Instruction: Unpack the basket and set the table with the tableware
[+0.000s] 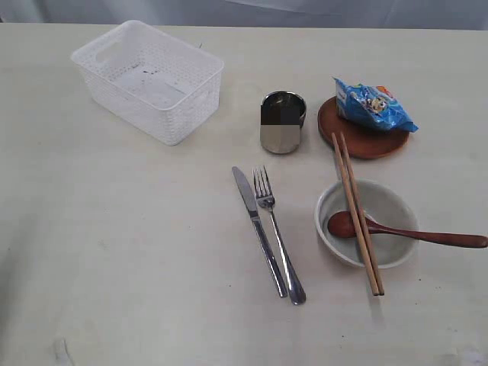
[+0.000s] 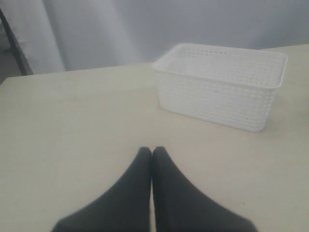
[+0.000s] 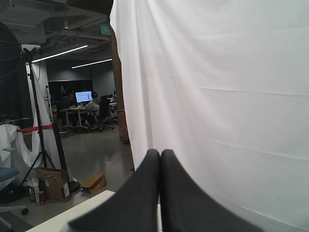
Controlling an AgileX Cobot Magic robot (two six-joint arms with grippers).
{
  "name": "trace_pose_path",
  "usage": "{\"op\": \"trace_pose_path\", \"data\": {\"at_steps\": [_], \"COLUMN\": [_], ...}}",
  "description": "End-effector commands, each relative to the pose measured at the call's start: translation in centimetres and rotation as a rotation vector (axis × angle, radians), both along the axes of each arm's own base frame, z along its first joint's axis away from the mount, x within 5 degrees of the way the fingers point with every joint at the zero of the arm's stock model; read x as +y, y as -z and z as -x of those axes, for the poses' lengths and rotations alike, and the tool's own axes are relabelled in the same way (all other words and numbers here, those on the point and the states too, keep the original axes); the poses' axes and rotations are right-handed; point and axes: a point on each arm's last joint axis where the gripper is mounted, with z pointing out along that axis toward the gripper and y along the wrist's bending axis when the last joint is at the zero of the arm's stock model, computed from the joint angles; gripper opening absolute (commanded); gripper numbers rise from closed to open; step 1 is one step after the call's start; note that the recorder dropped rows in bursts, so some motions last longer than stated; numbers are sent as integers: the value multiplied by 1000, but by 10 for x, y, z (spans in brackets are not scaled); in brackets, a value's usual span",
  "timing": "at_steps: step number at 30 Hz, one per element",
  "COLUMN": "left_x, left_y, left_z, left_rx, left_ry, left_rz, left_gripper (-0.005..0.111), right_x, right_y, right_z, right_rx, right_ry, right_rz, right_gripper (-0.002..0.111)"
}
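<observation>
Knife (image 1: 258,229) and fork (image 1: 276,232) lie side by side on table (image 1: 114,252) as a place setting; chopsticks (image 1: 355,213) and spoon (image 1: 412,235) rest across bowl (image 1: 339,255), cup (image 1: 282,122) behind, packet (image 1: 374,105) on plate (image 1: 366,143); basket (image 1: 164,122) empty, back left; left gripper (image 2: 152,152) and right gripper (image 3: 160,154) pressed together, holding nothing; layout judged complete

chopsticks (image 1: 357,213) 2 | one each: basket (image 1: 137,107), cup (image 1: 281,126), knife (image 1: 255,221), fork (image 1: 276,232), bowl (image 1: 396,210), spoon (image 1: 412,235), plate (image 1: 366,143), packet (image 1: 374,105)

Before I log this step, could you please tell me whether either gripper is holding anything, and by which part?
Nothing is held. The left gripper and the right gripper are both shut, with nothing between them.
</observation>
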Motion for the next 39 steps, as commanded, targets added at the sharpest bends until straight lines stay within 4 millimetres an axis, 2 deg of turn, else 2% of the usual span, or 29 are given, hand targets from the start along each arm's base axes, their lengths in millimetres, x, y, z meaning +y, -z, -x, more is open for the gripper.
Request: {"op": "trace_pose_path", "data": {"at_steps": [1, 29, 39], "left_x": [0, 0, 0], "left_y": [0, 0, 0], "left_z": [0, 0, 0], "left_rx": [-6, -6, -6], "left_ry": [6, 6, 6], "left_rz": [-4, -4, -4], "left_gripper": [0, 0, 0], "right_x": [0, 0, 13], "right_y": [0, 0, 8], "right_z": [0, 0, -4], "right_rx": [-5, -10, 18], "right_ry": [10, 13, 228], "right_rz": [-2, -2, 13], "right_gripper": [0, 0, 0]}}
